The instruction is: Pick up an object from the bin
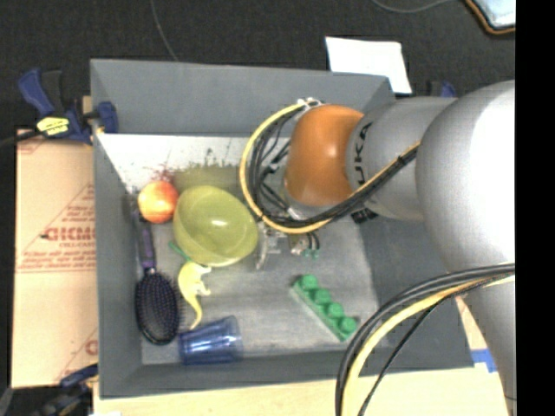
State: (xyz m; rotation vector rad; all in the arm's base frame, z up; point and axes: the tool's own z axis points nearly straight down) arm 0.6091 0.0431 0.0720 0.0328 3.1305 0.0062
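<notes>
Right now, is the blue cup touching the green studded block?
Apart. The camera view shows bare grey bin floor between the blue cup, lying on its side at lower left, and the green studded block.

Bare bin floor [260, 306] lies open between the yellow toy [192, 289] and green block [324, 304].

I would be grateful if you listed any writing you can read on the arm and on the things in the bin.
"KUKA": dark letters running sideways on the arm's silver casing, beside the orange cover; only partly legible.
No writing can be seen on the apple, yellow-green bowl, hairbrush, blue cup or green block.
</notes>
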